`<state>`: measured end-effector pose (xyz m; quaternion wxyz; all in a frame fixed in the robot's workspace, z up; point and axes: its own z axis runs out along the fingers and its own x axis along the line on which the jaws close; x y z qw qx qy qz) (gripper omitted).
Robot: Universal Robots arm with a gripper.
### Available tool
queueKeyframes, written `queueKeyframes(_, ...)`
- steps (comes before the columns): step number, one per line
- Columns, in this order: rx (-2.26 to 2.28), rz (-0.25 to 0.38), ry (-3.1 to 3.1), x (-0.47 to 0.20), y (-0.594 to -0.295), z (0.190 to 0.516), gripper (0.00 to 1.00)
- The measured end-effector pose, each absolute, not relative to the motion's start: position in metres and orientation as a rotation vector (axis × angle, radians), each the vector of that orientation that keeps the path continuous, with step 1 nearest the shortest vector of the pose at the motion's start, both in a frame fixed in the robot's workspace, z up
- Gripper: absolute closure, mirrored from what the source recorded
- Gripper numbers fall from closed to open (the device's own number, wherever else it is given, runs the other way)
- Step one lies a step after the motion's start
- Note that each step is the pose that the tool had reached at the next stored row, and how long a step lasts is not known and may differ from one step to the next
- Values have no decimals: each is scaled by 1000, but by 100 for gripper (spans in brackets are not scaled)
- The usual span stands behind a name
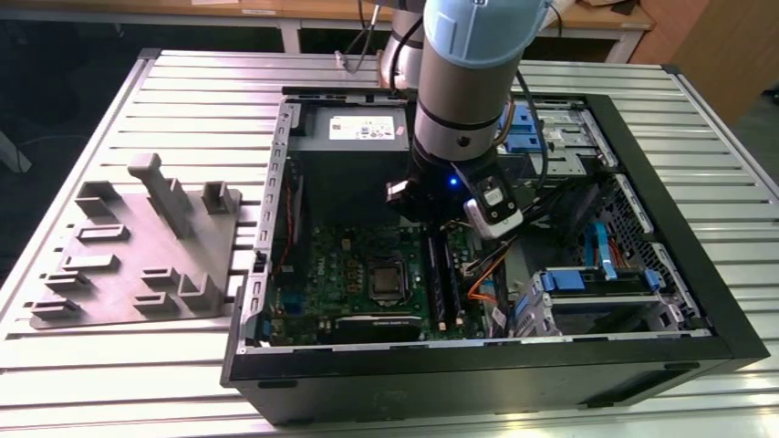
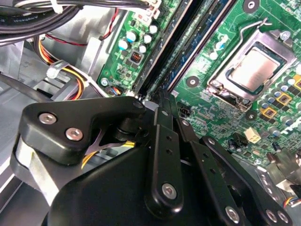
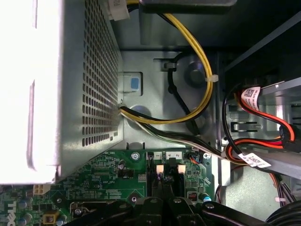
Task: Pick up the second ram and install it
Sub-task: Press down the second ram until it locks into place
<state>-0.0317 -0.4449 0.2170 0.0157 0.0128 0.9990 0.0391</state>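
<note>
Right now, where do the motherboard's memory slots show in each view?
Exterior view: memory slots, exterior view's right of the CPU socket.
Second wrist view: slots beside that socket.
First wrist view: slots by the power supply's corner.
Shared landmark: the green motherboard.

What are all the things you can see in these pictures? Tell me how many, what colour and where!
Computer case: one, black, lying open on the table.
Table: one, silver slatted, under everything.
Motherboard: one, green, inside the case.
Processor: one, silver, in its socket on the motherboard.
Power supply: one, grey, at the case's far end.
Holder block: one, grey, on the table at the exterior view's left.
Cables: several, yellow, black, red, beside the power supply.
Gripper: one, black, down over the memory slots.
</note>
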Motion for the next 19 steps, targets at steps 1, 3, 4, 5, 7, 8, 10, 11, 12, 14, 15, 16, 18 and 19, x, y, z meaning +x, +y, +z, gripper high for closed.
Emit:
queueKeyframes(1,40,124,3107,-32,-445,218,90)
queueKeyframes(3,40,121,3108,-32,-445,223,90)
queueKeyframes(4,40,121,3108,-32,-445,225,90)
queueKeyframes(5,40,121,3108,-32,-445,226,90)
queueKeyframes(7,40,121,3108,-32,-445,230,90)
queueKeyframes(8,40,121,3108,-32,-445,232,90)
queueKeyframes(10,40,121,3108,-32,-445,234,90)
queueKeyframes(11,40,121,3108,-32,-445,235,90)
queueKeyframes(12,40,121,3108,-32,-445,236,90)
queueKeyframes(14,40,121,3108,-32,-445,237,90)
queueKeyframes(15,40,121,3108,-32,-445,237,90)
queueKeyframes(16,40,121,3108,-32,-445,237,90)
queueKeyframes(18,39,121,3108,-32,-446,237,90)
queueKeyframes(19,39,121,3108,-32,-446,237,90)
